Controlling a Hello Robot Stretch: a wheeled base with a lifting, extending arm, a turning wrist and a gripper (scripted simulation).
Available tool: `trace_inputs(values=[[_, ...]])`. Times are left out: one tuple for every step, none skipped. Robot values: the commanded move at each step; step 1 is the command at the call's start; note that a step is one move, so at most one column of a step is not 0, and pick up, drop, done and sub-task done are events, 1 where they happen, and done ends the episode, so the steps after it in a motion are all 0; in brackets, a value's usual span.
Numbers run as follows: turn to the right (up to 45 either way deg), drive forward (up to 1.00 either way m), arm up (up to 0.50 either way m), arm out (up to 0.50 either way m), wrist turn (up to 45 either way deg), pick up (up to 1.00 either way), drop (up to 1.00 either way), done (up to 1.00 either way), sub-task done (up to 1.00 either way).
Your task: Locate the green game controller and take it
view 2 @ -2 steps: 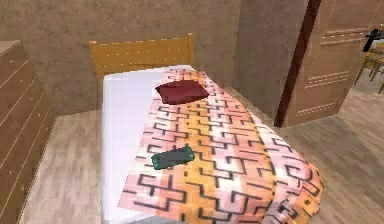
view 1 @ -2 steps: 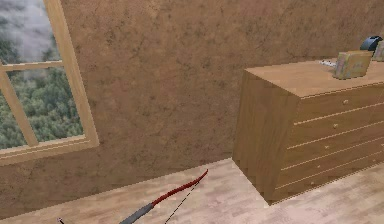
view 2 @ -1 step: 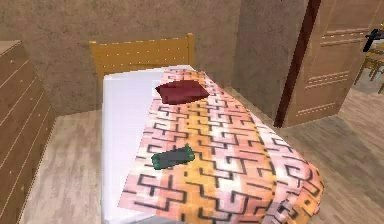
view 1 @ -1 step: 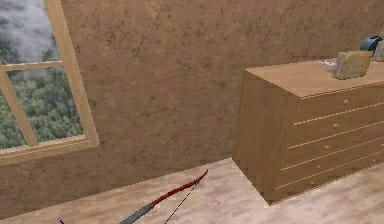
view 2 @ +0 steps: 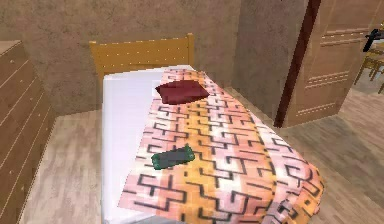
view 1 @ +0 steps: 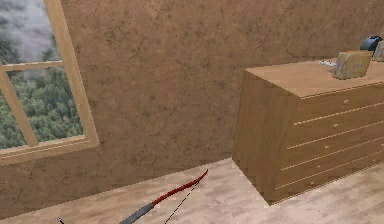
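How the jaws of the gripper stand cannot be told from these pictures.

In the arm side view, the green game controller (view 2: pixel 172 157) is seen in the lower middle of the frame. It is laid flat on a bed (view 2: pixel 140 52), on the left border of a patterned blanket (view 2: pixel 235 150) in orange, pink and black, just beside the bare white sheet (view 2: pixel 122 115). Higher in the frame, near the centre, a dark red pillow (view 2: pixel 182 91) is placed on the same blanket, well apart from the controller. Behind the pillow the wooden headboard is set against a brown wall. At the left edge of the frame a part of a wooden chest of drawers (view 2: pixel 14 90) is shown. In the upper right a panelled wooden door (view 2: pixel 335 60) is found, with a dark upright post (view 2: pixel 300 60) left of it.

In the forward view, a window (view 1: pixel 35 80) with a light wooden frame is seen at the left, and trees are visible through it. At the right a wooden dresser (view 1: pixel 320 125) with five drawers is placed against the wall. On its top, in the upper right corner, a small box-like thing (view 1: pixel 352 65) and a dark rounded thing (view 1: pixel 371 44) are standing. On the floor, at the bottom centre, a long thin red and dark object (view 1: pixel 170 197) is lying.
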Motion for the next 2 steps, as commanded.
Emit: trace_inputs(values=[[0.0,0.0,0.0,0.5,0.0,0.0,0.0,0.0,0.0],[0.0,0.0,0.0,0.0,45.0,0.0,0.0,0.0,0.0]])
